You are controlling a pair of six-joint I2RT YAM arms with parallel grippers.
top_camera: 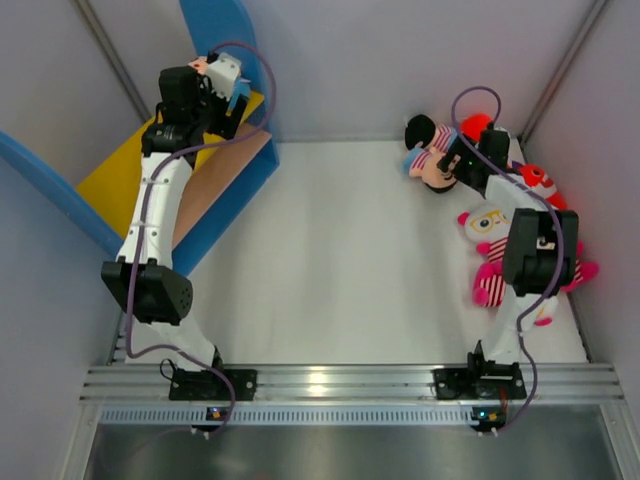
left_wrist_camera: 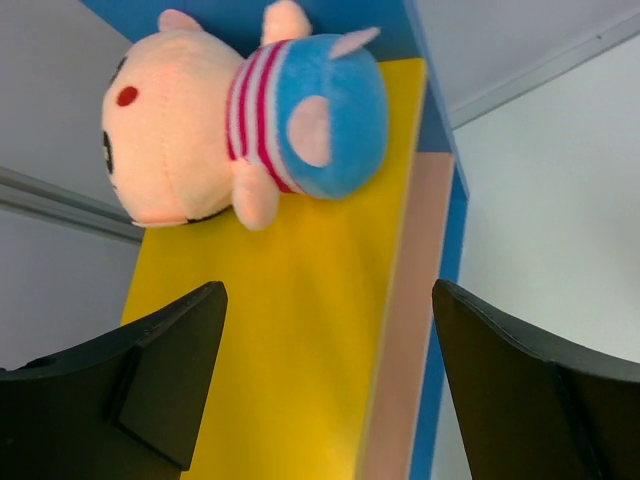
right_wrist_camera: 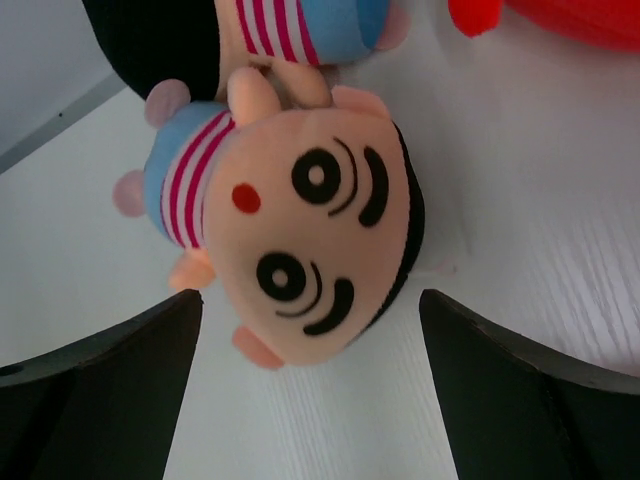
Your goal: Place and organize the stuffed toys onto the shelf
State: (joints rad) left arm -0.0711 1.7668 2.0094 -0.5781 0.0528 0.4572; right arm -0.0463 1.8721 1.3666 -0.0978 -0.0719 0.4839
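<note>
The shelf (top_camera: pixel 215 215) stands at the back left, with blue side panels, a yellow upper board (left_wrist_camera: pixel 290 340) and a tan lower board (left_wrist_camera: pixel 410 330). A peach doll (left_wrist_camera: pixel 240 110) in a striped shirt and blue pants lies on the yellow board. My left gripper (left_wrist_camera: pixel 325 330) is open and empty just short of it, and it hangs over the shelf in the top view (top_camera: pixel 228 82). My right gripper (right_wrist_camera: pixel 310 340) is open over a second doll (right_wrist_camera: pixel 310 240) lying face up on the table, with the fingers either side of its head and apart from it. In the top view the right gripper (top_camera: pixel 447 160) is at the back right.
Another doll (right_wrist_camera: pixel 290 30) lies just beyond the face-up one, with a red creature (right_wrist_camera: pixel 560 15) beside it. By the right wall are a red creature (top_camera: pixel 540 180), a white bear (top_camera: pixel 487 222) and a striped toy (top_camera: pixel 490 285), partly under my right arm. Grey walls enclose the white table (top_camera: pixel 340 250).
</note>
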